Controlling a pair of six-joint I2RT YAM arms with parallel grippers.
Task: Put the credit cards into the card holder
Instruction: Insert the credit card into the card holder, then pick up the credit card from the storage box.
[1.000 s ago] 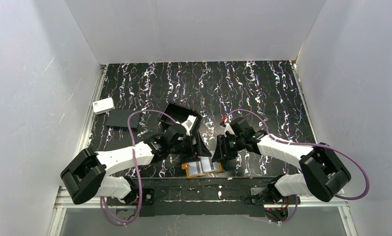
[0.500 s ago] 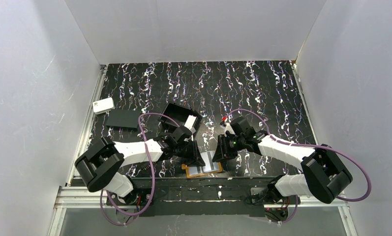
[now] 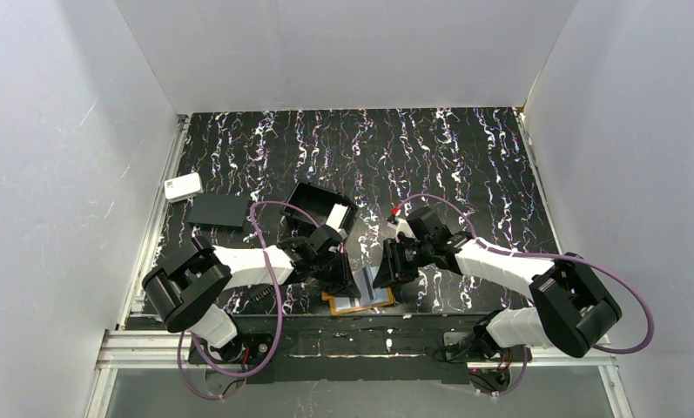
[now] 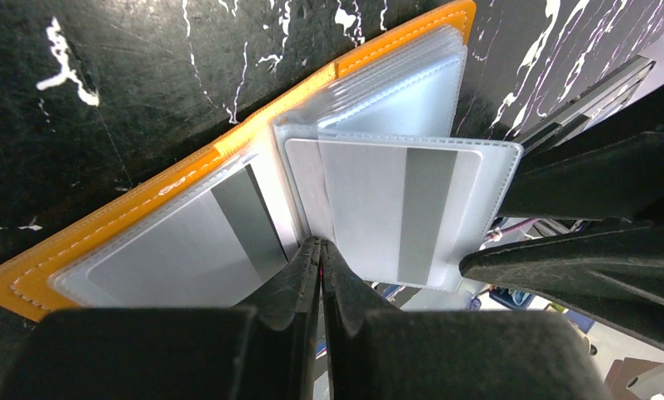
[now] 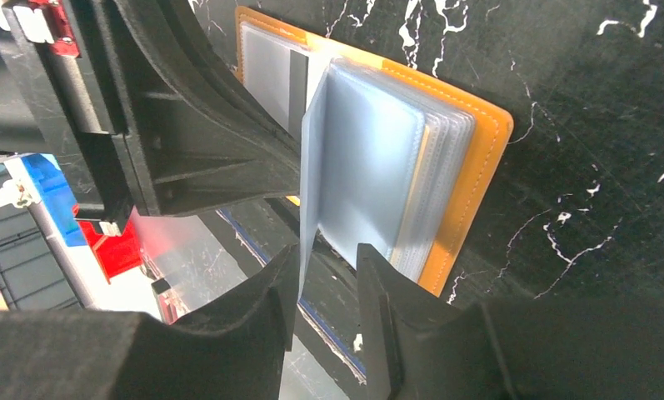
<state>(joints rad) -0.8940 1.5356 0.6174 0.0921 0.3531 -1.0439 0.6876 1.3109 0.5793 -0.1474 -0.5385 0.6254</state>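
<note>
Left jaws closed at card holder; tray behind.

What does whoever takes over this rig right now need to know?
Grippers: left gripper shut, touching a clear sleeve page of the card holder; right gripper open, jaws either side of that page's free edge.
Things: card holder lies open at the near edge of the table, between the arms.
Done: one striped card in the lifted page, a second card in the flat left pocket.
Left: a white card-like piece sits in the black box tray, apparently unloaded; more cards cannot be told.
</note>
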